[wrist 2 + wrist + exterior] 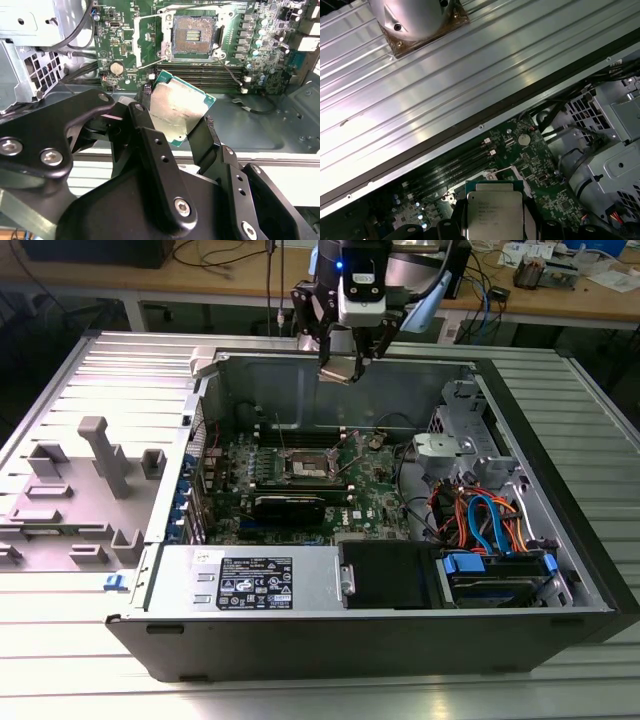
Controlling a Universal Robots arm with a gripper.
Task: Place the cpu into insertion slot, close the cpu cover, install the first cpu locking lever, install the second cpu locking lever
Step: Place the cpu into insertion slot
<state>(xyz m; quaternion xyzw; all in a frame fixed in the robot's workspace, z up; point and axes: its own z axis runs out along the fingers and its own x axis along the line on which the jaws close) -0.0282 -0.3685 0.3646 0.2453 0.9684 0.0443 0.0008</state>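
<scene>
My gripper (345, 362) hangs above the back wall of the open computer case, shut on the cpu (340, 370), a small square chip with a silvery top. In the second wrist view the cpu (177, 107) sits tilted between the two black fingers (145, 135), its green edge showing. The insertion slot (192, 36) lies uncovered on the green motherboard (125, 45) below, its pin field exposed. A silvery frame plate beside it looks like the raised cpu cover (143, 42). In the first wrist view the cpu (492, 212) hides most of the socket.
On the board near the slot are a long black card (290, 505) and memory slots (200, 72). A power supply (250, 580) lines the case front. A drive cage with blue and orange cables (490, 525) fills the exterior view's right. A grey fixture (95, 475) is outside the case.
</scene>
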